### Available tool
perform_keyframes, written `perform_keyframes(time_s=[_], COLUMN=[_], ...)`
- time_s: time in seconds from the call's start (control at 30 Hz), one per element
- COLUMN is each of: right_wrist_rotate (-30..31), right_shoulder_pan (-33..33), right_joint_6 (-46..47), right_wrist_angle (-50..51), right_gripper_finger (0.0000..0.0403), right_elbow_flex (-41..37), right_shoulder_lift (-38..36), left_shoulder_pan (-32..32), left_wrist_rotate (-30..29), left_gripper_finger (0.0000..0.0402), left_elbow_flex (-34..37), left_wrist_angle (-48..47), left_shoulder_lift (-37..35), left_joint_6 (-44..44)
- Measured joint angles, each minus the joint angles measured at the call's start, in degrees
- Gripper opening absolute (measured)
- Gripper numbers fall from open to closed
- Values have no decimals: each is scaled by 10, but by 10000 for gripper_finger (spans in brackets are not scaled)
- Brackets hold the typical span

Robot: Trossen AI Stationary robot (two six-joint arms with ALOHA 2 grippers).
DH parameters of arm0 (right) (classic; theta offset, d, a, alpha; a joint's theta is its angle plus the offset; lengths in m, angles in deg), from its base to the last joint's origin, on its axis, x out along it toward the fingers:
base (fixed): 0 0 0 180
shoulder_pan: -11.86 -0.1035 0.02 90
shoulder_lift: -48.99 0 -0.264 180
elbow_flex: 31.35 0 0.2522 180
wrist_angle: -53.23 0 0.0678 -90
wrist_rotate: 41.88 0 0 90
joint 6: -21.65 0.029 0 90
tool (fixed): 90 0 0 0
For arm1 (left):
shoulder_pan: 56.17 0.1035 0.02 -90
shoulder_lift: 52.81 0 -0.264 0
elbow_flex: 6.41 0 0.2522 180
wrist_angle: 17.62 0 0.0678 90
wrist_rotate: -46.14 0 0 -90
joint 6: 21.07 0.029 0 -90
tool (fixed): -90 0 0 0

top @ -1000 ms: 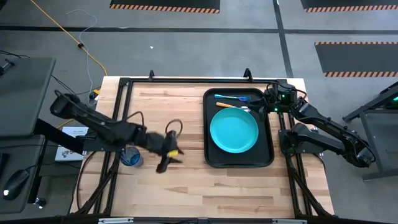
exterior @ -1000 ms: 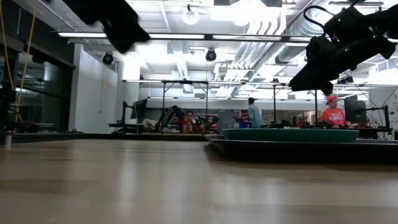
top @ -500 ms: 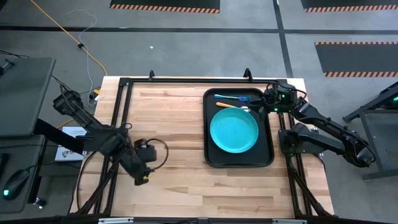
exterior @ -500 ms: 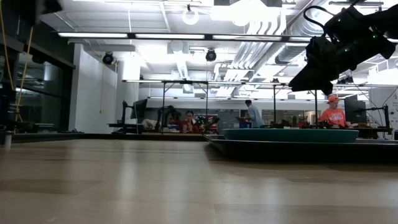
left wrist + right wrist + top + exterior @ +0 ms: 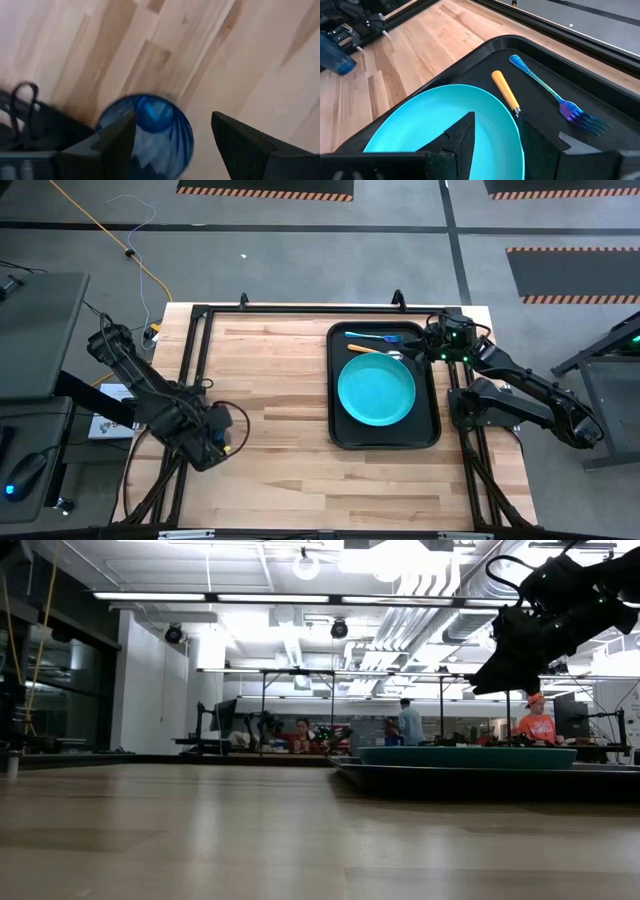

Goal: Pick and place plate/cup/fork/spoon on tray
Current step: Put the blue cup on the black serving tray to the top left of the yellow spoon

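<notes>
**Q:** How did the left jaws stand?

**A:** I had the left gripper point(image 5: 172, 142) spread wide, both fingers still higher than the cup point(image 5: 146, 135) and not touching it. From the wrist camera I looked straight down into its blue mouth. The cup stood upright on the wooden table point(image 5: 280, 380) at the near left edge, right beside the black frame rail. From overhead the gripper point(image 5: 215, 435) covered most of it, so I could see only a patch of the cup there.

**Q:** And the right one?

**A:** The right gripper point(image 5: 497, 137) was also parted, holding nothing. It hung over the far right corner of the tray point(image 5: 433, 430), above the plate's far edge.

**Q:** What lay on the tray?

**A:** The turquoise plate point(image 5: 376, 389) sat flat in the middle of the tray. Beyond it, at the far end, lay an iridescent blue fork point(image 5: 552, 96) and a utensil with a yellow-orange handle point(image 5: 505, 91); its head reached the plate's rim, and I could not tell what kind it was.

**Q:** Anything behind the table?

**A:** In the low view I saw a person in an orange shirt point(image 5: 537, 723) far off in the room.
</notes>
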Motion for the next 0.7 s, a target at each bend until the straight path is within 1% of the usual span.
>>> perform_keyframes(time_s=[0.17,0.27,0.37,0.53,0.7], right_wrist_rotate=[0,0,0,3,6], right_shoulder_pan=[0,0,0,0,0], right_joint_6=[0,2,5,15,17], right_wrist_angle=[0,0,0,0,0], right_gripper_finger=[142,142,142,142,142], right_elbow_flex=[0,0,0,0,0], right_shoulder_lift=[0,0,0,0,0], left_shoulder_pan=[-3,-2,-2,8,13], left_wrist_rotate=[19,47,74,87,105], left_gripper_finger=[250,250,250,250,250], left_elbow_flex=[8,30,60,85,96], left_wrist_angle=[10,13,49,110,111], left_shoulder_lift=[0,0,1,0,0], left_joint_6=[-33,-48,-47,-23,-23])
